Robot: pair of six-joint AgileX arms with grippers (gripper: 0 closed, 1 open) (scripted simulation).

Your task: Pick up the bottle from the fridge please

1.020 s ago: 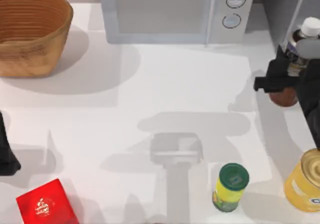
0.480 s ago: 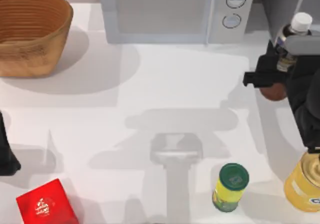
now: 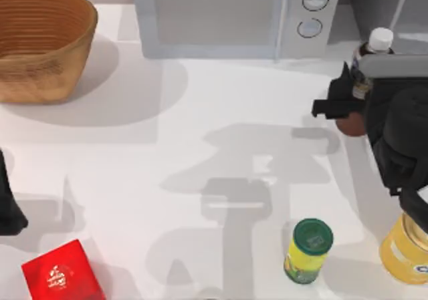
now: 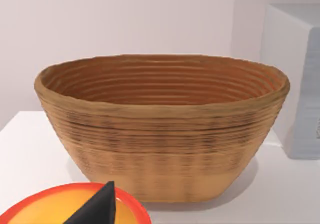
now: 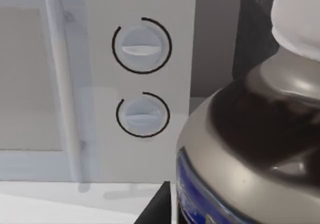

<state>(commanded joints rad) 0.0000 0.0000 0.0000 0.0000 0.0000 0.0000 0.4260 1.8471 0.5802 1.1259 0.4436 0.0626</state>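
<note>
The bottle (image 3: 378,41), with a white cap, a dark neck and a reddish-brown base, is tilted in front of the dark grey fridge (image 3: 382,3) at the back right. My right gripper (image 3: 350,97) is shut on the bottle's body, just right of the microwave's dials. In the right wrist view the bottle (image 5: 250,149) looms very close, its white cap (image 5: 299,19) beside the dials. My left gripper (image 3: 8,203) is parked at the table's left edge.
A white microwave (image 3: 227,16) stands at the back centre and a wicker basket (image 3: 41,41) at the back left. A yellow-green container (image 3: 307,250) and a wide yellow can (image 3: 406,248) stand at the front right, a red box (image 3: 61,273) at the front left.
My right gripper has carried the bottle leftward, away from the fridge and toward the microwave's right side. The left arm has not moved.
</note>
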